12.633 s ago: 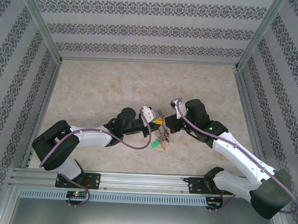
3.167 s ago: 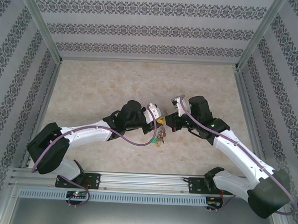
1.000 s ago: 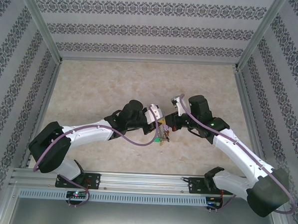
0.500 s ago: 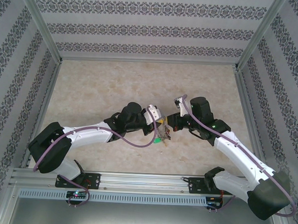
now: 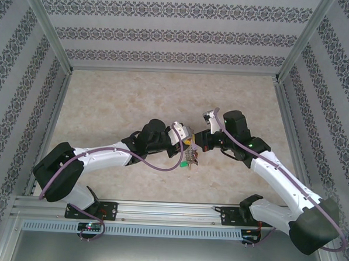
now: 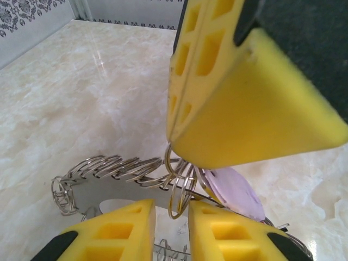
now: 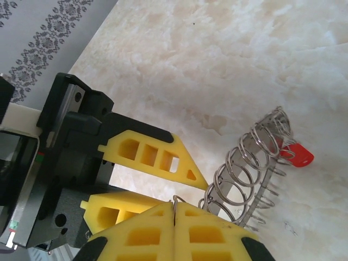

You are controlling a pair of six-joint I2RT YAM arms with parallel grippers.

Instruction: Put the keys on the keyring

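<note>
Probably threading a loop [image 6: 182, 179]: hold right tool [image 7: 174, 209] firm on its grip, move left tool [image 6: 171, 212] in short straight strokes, avoid snagging neighbouring loops or twisting the keyring [image 6: 111, 189]. At left tool: fingers [image 6: 117, 231] parted by a narrow gap, with one loop in it, apparently unclamped. At right tool: fully closed, pinching a rim loop beside the lilac key [image 6: 234, 187]. Keyring between both tools, toward the worktop's [image 5: 135, 99] near edge, midway between its side edges.
</note>
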